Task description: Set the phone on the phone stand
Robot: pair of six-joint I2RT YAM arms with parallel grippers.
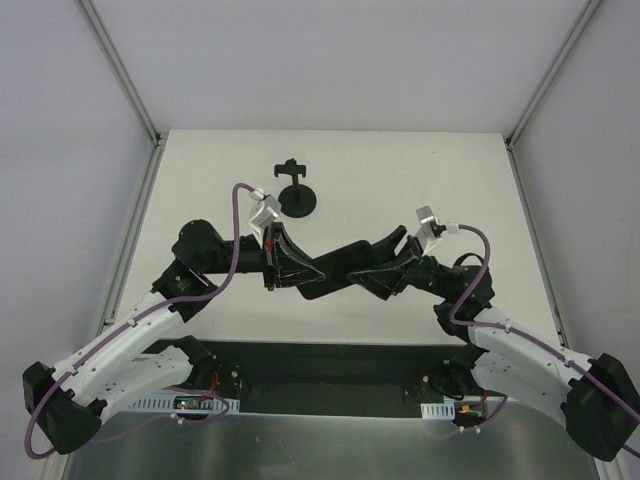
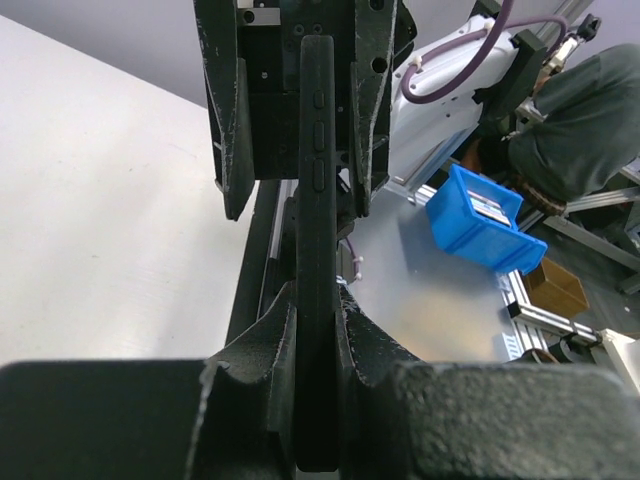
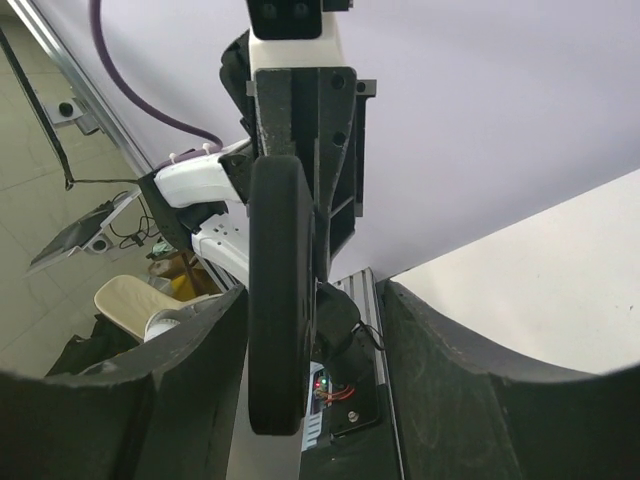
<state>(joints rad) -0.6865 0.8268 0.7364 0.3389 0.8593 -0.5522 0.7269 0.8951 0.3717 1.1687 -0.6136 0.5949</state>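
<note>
The phone [image 1: 325, 277] is a black slab held above the table between the two arms. My left gripper [image 1: 295, 268] is shut on one end; in the left wrist view the phone [image 2: 316, 200] stands edge-on, pinched between the pads of my left gripper [image 2: 317, 340]. My right gripper [image 1: 362, 276] is open around the other end; in the right wrist view the phone [image 3: 278, 300] hangs between my right gripper's [image 3: 315, 340] fingers with gaps on both sides. The black phone stand [image 1: 296, 190] stands upright on its disc base at the table's back, behind the left gripper, its cradle empty.
The white table [image 1: 420, 170] is bounded by grey walls and aluminium rails [image 1: 125, 75] on both sides. A blue bin [image 2: 480, 215] sits off the table near the arm bases.
</note>
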